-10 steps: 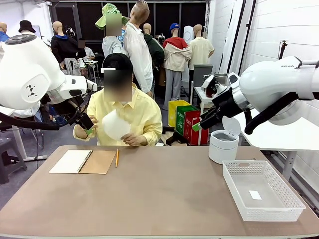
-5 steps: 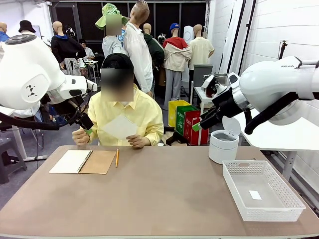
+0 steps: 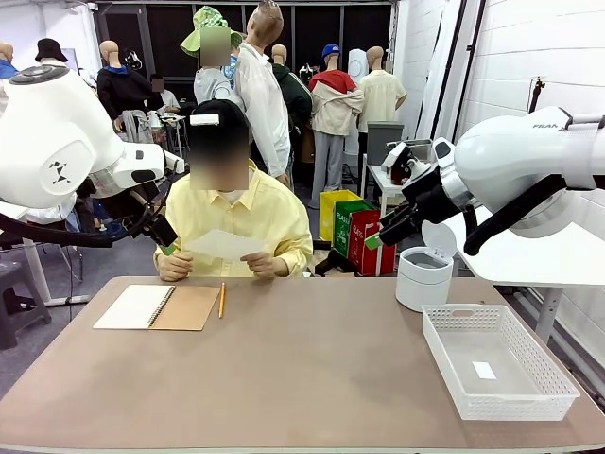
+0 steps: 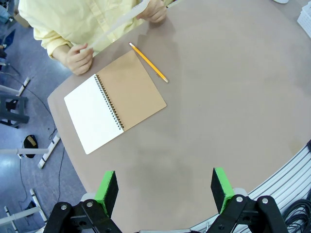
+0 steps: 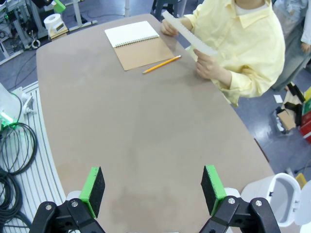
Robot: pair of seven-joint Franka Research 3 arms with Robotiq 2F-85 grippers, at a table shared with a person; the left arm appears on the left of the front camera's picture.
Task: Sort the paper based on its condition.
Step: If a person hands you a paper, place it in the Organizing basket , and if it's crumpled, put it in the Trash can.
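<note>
**Sheet lowered; both claws stand apart and empty**

Since the earlier frame the person has brought the paper [image 3: 225, 245] down. It was held up before the chest. Now it lies almost flat between both hands, just above the far edge of the table [image 3: 302, 378]. Your two arms have not moved.

Nearest to you, on the right side of the table, stands the white mesh basket [image 3: 518, 405]. A small white slip [image 3: 483, 370] lies on its floor.

Farther away, on the left side, you see the open notebook [image 3: 156, 306], with one white page and the brown cover turned up. The pencil [image 3: 221, 300] lies just beside its right edge.

Near the far right corner stands a round white bin [image 3: 423, 276] with its lid tipped up.

The left gripper [image 4: 164, 180] hangs in the air over the left part of the table, near one hand of the person. Its green pads are wide apart and nothing is between them.

The right gripper [image 5: 152, 183] hangs high over the right side, above the bin. Its fingers are also wide apart and hold nothing.

At the far side the person sits in a yellow shirt, one hand on each end of the sheet.
</note>
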